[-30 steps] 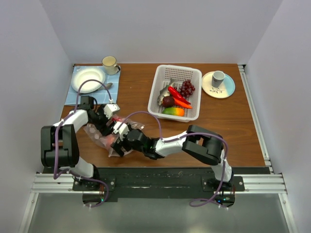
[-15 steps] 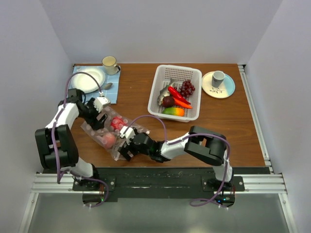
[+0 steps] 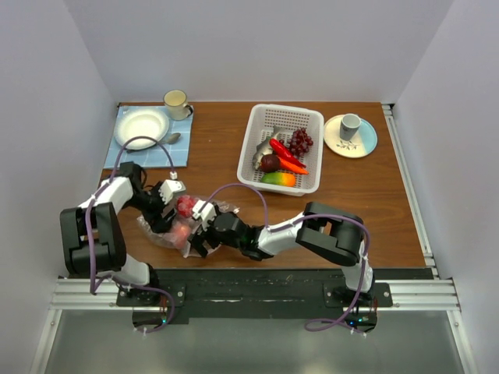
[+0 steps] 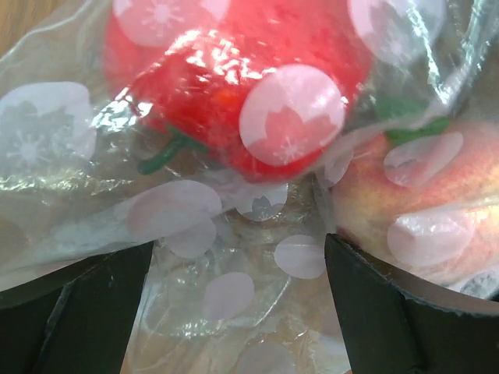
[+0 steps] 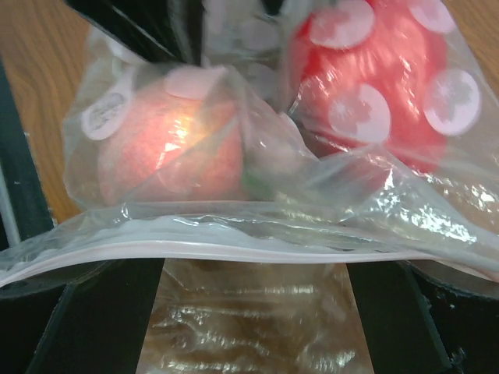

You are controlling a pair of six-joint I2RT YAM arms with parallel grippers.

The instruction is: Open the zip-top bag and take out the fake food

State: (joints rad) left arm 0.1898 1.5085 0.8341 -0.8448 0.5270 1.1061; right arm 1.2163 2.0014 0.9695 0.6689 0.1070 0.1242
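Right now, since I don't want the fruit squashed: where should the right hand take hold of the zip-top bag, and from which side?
I'd take the zip-top bag by its zip strip, from the mouth side. The strip lies flat across the open fingers of the right hand, with the red fruit and peach-coloured fruit bulging behind it.
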